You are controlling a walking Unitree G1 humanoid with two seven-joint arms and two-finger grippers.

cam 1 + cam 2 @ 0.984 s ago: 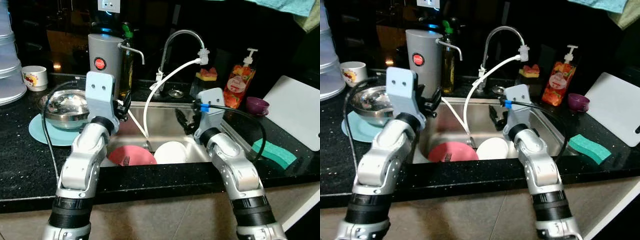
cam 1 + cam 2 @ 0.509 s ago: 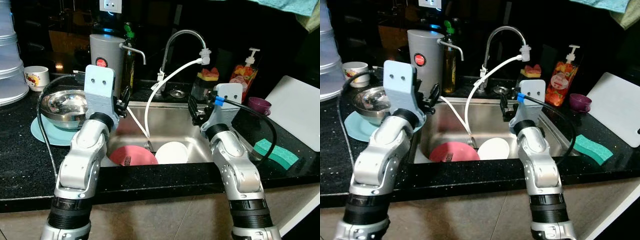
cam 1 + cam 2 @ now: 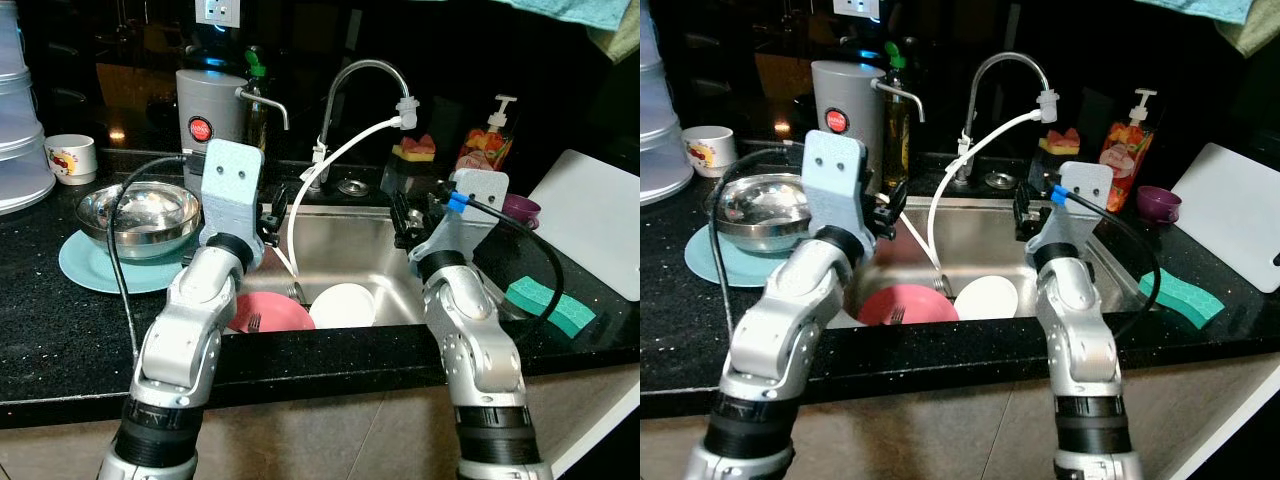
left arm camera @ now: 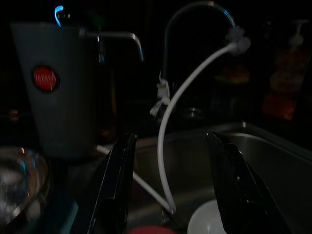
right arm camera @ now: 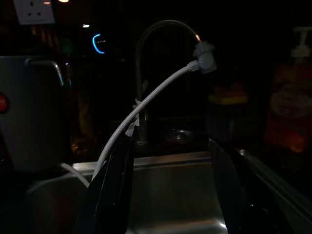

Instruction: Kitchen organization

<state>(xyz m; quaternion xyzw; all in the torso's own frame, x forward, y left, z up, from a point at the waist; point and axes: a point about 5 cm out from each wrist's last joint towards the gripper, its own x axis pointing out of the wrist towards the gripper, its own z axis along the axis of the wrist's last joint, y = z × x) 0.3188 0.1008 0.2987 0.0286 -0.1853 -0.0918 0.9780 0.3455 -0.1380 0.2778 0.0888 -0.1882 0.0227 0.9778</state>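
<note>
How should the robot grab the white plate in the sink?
Probably by its rim, coming down from above. The white plate stands tilted in the sink, so the thin edge offers a pinch. The edge nearest the right gripper looks freest; the pink plate and a fork crowd the other side.

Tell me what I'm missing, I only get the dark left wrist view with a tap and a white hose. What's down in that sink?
Observer: A round pink plate with a fork on it lies in the steel sink, beside a round white plate.
Operator: And left of the sink?
Observer: A shiny steel bowl sits on a light blue plate on the black counter.
Operator: Where's the other arm?
Observer: The right gripper hangs over the sink's right side, fingers open and empty, like the left gripper.
</note>
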